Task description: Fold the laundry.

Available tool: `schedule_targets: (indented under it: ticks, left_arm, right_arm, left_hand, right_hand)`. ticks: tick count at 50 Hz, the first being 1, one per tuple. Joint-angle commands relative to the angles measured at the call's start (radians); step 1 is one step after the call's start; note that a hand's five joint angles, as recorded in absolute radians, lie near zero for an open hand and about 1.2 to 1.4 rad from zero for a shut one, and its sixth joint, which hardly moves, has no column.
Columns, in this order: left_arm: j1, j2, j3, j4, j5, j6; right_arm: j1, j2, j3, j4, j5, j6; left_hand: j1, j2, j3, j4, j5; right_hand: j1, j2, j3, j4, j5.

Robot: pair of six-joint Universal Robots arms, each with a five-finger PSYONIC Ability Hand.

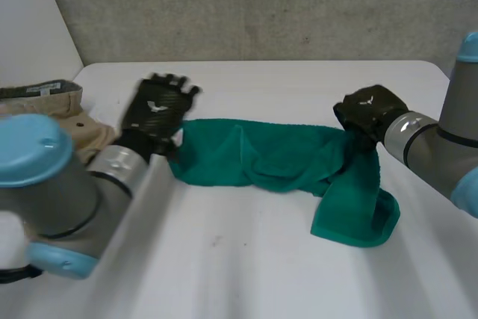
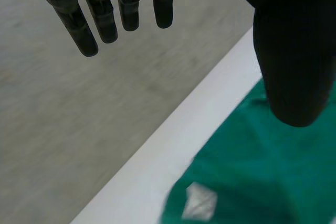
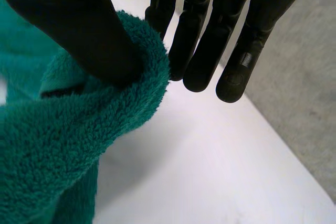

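Pinching 1 raised fold of the green towel [image 1: 261, 156] between thumb and straight fingers [image 3: 199, 45], the right hand [image 1: 370, 110] holds that end off the white table [image 1: 246, 259]. Over the other end, the left hand [image 1: 155, 113] hovers with fingers straight and spread wide, holding nothing; towel lies beneath its thumb. Beige clothing [image 1: 88, 134] lies beside that arm.
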Motion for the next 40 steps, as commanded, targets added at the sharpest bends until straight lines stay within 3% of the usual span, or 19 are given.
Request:
schedule_targets:
  ticks: [1,13,20,24,29,32,35,40]
  left_arm:
    - [-0.100,-0.205,0.173,0.002,0.050,0.000]
    - [-0.137,-0.469,0.429,-0.004,0.054,0.020]
    - [-0.140,-0.547,0.500,-0.059,0.046,0.074]
    - [-0.139,-0.558,0.514,-0.085,0.034,0.095]
    - [-0.139,-0.546,0.500,-0.085,-0.021,0.094]
    - [-0.137,-0.537,0.488,-0.088,-0.046,0.092]
    - [-0.136,-0.505,0.468,-0.090,-0.046,0.094]
    - [-0.134,-0.457,0.426,-0.091,-0.032,0.095]
  right_arm:
    - [0.052,-0.132,0.029,0.010,-0.022,0.068]
    - [0.092,-0.320,0.088,0.067,-0.068,0.102]
    - [0.077,-0.350,0.085,0.065,-0.068,0.099]
    - [0.075,-0.349,0.083,0.065,-0.071,0.099]
    - [0.077,-0.346,0.091,0.064,-0.074,0.101]
    - [0.080,-0.344,0.094,0.062,-0.074,0.101]
    - [0.084,-0.341,0.097,0.059,-0.074,0.102]
    - [0.086,-0.337,0.095,0.056,-0.074,0.102]
  left_hand:
    - [-0.020,-0.004,-0.013,-0.004,-0.005]
    - [0.027,0.042,0.034,0.043,0.042]
    - [0.291,0.307,0.298,0.307,0.306]
    - [0.561,0.577,0.568,0.577,0.576]
    - [0.758,0.774,0.765,0.774,0.773]
    - [0.721,0.736,0.727,0.736,0.735]
    - [0.427,0.443,0.434,0.443,0.442]
    - [0.283,0.298,0.290,0.299,0.298]
  right_hand:
    - [0.425,0.220,0.216,0.211,0.230]
    - [0.425,0.220,0.216,0.211,0.230]
    - [0.425,0.220,0.216,0.211,0.230]
    - [0.425,0.220,0.216,0.211,0.230]
    - [0.425,0.220,0.216,0.211,0.230]
    - [0.425,0.220,0.216,0.211,0.230]
    - [0.425,0.220,0.216,0.211,0.230]
    - [0.425,0.220,0.216,0.211,0.230]
